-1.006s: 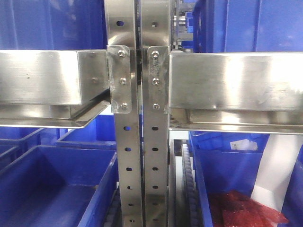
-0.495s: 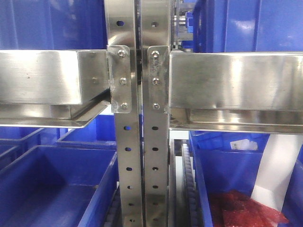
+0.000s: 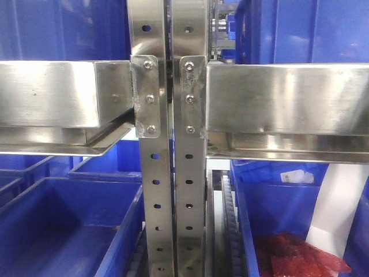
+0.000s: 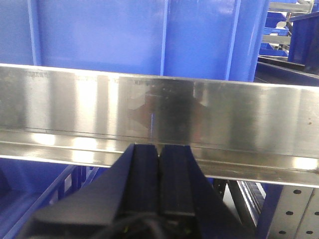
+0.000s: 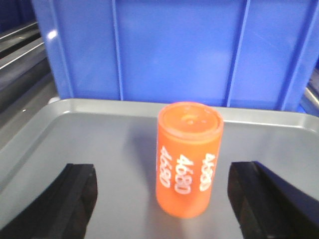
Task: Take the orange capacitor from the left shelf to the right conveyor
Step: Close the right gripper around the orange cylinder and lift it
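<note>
Right wrist view: the orange capacitor (image 5: 189,159) stands upright on a shallow grey tray (image 5: 99,129), its white "4680" print running up its side. It sits between the two black fingers (image 5: 75,199) of the right gripper (image 5: 164,174), somewhat nearer the right-hand one. The fingers are spread wide and lie low at either side, each clear of the can, so nothing is grasped. The can's base lies below the fingertips, down between the fingers. Just beyond the tray's far rim rises the wall of a blue bin (image 5: 174,50).

The left wrist view shows none of this. Its own left gripper (image 4: 159,149) has its fingers pressed flat together with nothing between them, the tips close under a shiny horizontal steel beam (image 4: 75,104) — whether they touch it cannot be told. A blue container (image 4: 124,35) sits on the far side of that beam.

The front-facing view shows neither gripper, capacitor nor tray. It alone gives the structure of the left shelf (image 3: 167,173): twin perforated uprights down the middle, bolted brackets, and bright beams running off left and right. Blue lower bins (image 3: 57,231) sit beneath the beams, and the one at lower right holds some red material (image 3: 294,254) — too blurred to identify.
</note>
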Robot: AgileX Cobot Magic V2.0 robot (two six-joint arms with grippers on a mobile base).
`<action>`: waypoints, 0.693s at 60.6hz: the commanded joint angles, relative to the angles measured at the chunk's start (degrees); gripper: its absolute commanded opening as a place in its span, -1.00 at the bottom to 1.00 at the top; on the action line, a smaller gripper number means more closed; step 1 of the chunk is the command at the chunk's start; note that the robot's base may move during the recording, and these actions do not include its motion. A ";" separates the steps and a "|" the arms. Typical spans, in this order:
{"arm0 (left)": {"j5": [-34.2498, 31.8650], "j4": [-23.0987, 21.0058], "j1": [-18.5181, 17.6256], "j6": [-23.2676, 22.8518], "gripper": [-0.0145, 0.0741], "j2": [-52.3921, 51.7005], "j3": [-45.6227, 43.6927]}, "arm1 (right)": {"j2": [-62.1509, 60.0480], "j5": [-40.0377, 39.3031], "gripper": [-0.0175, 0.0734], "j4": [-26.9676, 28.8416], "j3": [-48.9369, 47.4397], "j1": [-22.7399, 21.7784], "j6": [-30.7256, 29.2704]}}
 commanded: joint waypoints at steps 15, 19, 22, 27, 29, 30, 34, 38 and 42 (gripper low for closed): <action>-5.14 -0.20 0.01 -0.09 -0.96 -0.65 -0.26 | 2.43 -10.68 0.77 0.42 -2.59 -3.62 3.03; -5.14 -0.20 0.01 -0.09 -0.96 -0.65 -0.26 | 3.16 -11.61 0.77 0.42 -2.59 -3.70 5.02; -5.14 -0.20 0.01 -0.09 -0.96 -0.65 -0.26 | 3.92 -12.53 0.77 0.42 -2.59 -3.70 6.48; -5.14 -0.20 0.01 -0.09 -0.96 -0.65 -0.26 | 5.38 -13.47 0.77 0.13 -2.59 -3.42 7.52; -5.14 -0.20 0.01 -0.09 -0.96 -0.65 -0.26 | 5.84 -13.58 0.77 -0.12 -2.59 -3.42 7.52; -5.14 -0.20 0.01 -0.09 -0.96 -0.65 -0.26 | 6.05 -13.58 0.77 -0.14 -2.59 -3.42 7.52; -5.14 -0.20 0.01 -0.09 -0.96 -0.65 -0.26 | 7.12 -13.82 0.77 -0.40 -2.59 -3.42 7.52; -5.14 -0.20 0.01 -0.09 -0.96 -0.65 -0.26 | 7.96 -14.43 0.77 -0.70 -2.59 -3.42 7.52; -5.14 -0.20 0.01 -0.09 -0.96 -0.65 -0.26 | 9.11 -15.70 0.77 -1.17 -2.60 -3.42 7.52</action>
